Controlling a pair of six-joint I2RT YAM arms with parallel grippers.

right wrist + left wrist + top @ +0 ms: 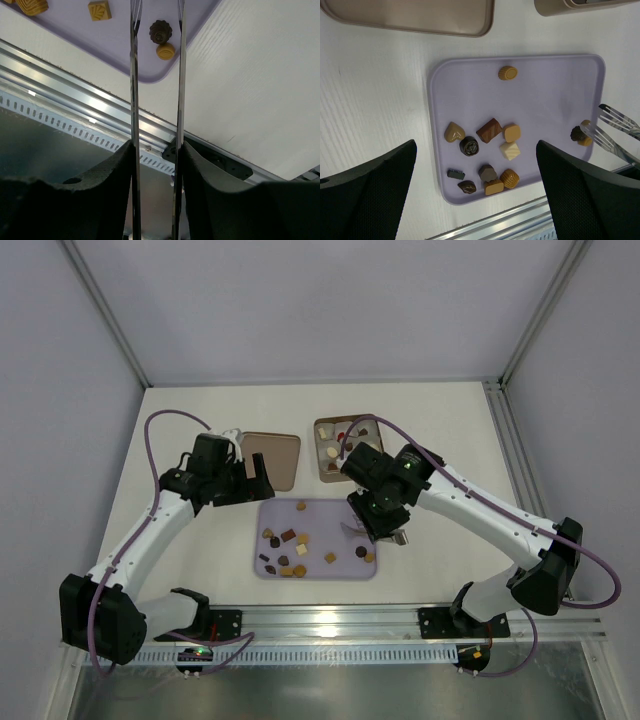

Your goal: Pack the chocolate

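Note:
Several small chocolates [290,540] in dark brown, caramel and cream lie on a lilac tray [330,520], also in the left wrist view [490,131]. My right gripper [378,525] is shut on metal tongs [134,75], whose arms stand apart. The tong tips [600,131] hover over the tray's right end. There they are by a dark round chocolate [160,32] and a small caramel one [165,50]. My left gripper [255,483] is open and empty, above the table at the tray's far-left corner. Its jaws [476,145] frame the chocolate cluster.
A square gold-brown tin [340,445] with white paper cups and a few pieces inside stands beyond the tray. Its flat lid [272,458] lies to the left. An aluminium rail [75,95] runs along the table's near edge.

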